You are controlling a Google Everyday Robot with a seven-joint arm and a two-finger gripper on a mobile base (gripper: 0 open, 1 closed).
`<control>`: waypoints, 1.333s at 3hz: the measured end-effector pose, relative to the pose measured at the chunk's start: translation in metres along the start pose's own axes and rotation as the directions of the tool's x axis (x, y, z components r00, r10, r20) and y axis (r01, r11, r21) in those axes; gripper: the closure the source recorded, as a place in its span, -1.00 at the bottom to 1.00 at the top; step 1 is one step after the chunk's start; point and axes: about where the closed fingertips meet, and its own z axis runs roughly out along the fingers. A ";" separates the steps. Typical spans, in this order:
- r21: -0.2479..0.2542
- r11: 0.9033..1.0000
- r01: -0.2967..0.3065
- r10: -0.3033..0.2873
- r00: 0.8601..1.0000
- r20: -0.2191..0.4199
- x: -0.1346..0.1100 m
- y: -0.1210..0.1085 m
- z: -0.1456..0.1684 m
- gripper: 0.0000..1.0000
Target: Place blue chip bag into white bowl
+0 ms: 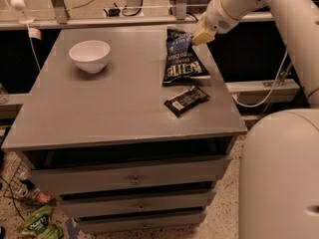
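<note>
The blue chip bag [181, 59], dark blue with white lettering, hangs nearly upright at the right back of the grey table [99, 113]. Its lower end is at or just above the tabletop. My gripper [198, 34] comes in from the upper right and is shut on the bag's top right corner. The white bowl [90, 55] stands upright and empty at the table's back left, well to the left of the bag and the gripper.
A small flat black packet [186, 100] lies on the table just in front of the bag. My white arm and base [279, 173] fill the right side. The table has drawers below; a green wrapper [37, 225] lies on the floor.
</note>
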 end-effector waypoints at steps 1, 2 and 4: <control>0.000 1.000 0.000 0.000 1.000 0.000 0.000 0.000 0.000 1.00; 0.029 0.995 0.093 -0.094 0.994 0.060 -0.040 -0.019 0.004 1.00; 0.083 0.940 0.330 -0.339 0.928 0.155 -0.152 -0.032 -0.008 1.00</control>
